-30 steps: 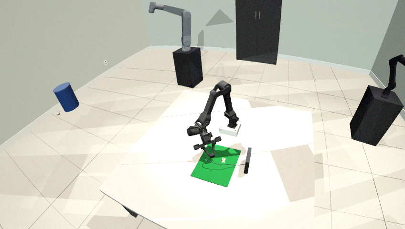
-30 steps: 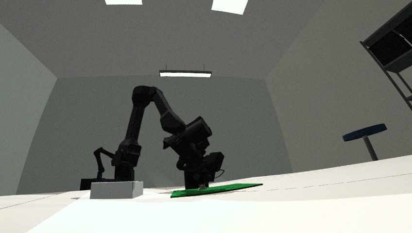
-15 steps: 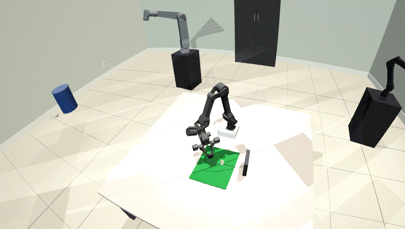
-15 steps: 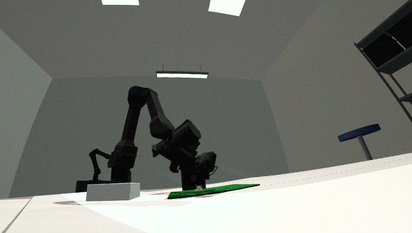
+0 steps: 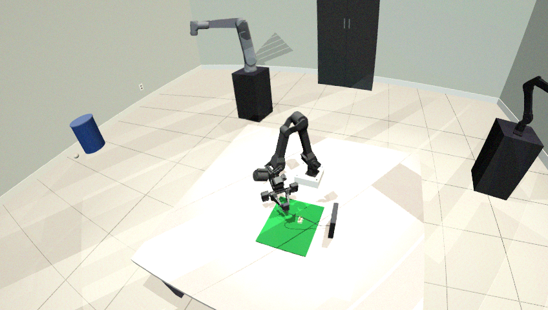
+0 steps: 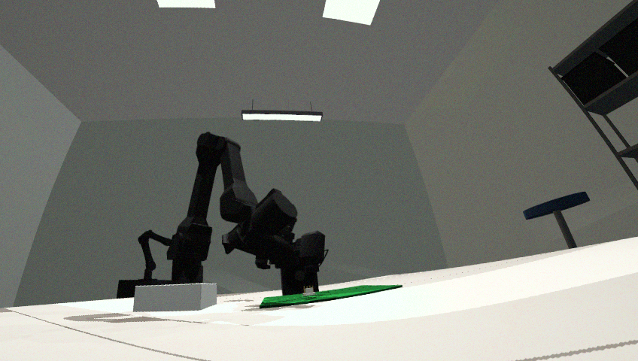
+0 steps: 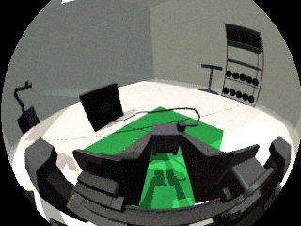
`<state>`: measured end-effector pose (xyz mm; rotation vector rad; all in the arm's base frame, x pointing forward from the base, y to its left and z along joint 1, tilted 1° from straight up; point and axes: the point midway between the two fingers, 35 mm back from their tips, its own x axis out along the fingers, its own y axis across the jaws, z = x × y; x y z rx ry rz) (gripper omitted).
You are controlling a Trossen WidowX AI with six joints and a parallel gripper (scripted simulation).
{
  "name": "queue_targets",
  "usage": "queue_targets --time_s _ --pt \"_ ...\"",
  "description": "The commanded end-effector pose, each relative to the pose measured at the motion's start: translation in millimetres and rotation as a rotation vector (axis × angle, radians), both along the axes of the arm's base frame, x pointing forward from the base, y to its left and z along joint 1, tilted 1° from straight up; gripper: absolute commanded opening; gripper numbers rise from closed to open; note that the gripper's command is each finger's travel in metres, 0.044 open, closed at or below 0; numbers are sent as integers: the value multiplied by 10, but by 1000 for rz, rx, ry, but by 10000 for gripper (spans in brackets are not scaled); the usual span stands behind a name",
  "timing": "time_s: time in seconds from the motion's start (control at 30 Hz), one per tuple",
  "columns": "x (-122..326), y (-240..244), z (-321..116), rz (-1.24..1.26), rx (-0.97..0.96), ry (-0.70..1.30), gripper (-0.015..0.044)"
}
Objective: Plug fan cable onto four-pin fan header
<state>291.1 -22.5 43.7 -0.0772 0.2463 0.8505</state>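
Note:
My gripper point(image 5: 285, 207) point(image 7: 166, 135) is shut on the dark plug point(image 7: 166, 130), low over the green board point(image 5: 274, 237) point(image 6: 353, 292) point(image 7: 209, 137). The pale four-pin header point(image 5: 300, 221) point(image 6: 306, 294) stands on the board, to the right of and in front of the fingertips in the top view. A sideways gap shows there between fingertips and header. In the exterior view the fingers are on the camera's side of it. The header is hidden or too faint to tell in the wrist view. The thin cable point(image 7: 195, 110) loops from the plug to the black fan point(image 5: 333, 221) point(image 7: 103, 105). The plug's underside is hidden.
The fan stands upright just beyond the board's right edge in the top view, with the cable crossing the board toward it. The arm's white base block point(image 5: 307, 180) point(image 6: 168, 298) is behind the board. Other arms on black pedestals stand away from the table.

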Motion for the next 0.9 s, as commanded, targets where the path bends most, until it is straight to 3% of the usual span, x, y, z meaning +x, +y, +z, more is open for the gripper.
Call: queue_targets --time_s 0.0,0.87 --pt "-59 -1 23 1 22 -39 0" --pt "-73 6 107 1 28 -39 0"
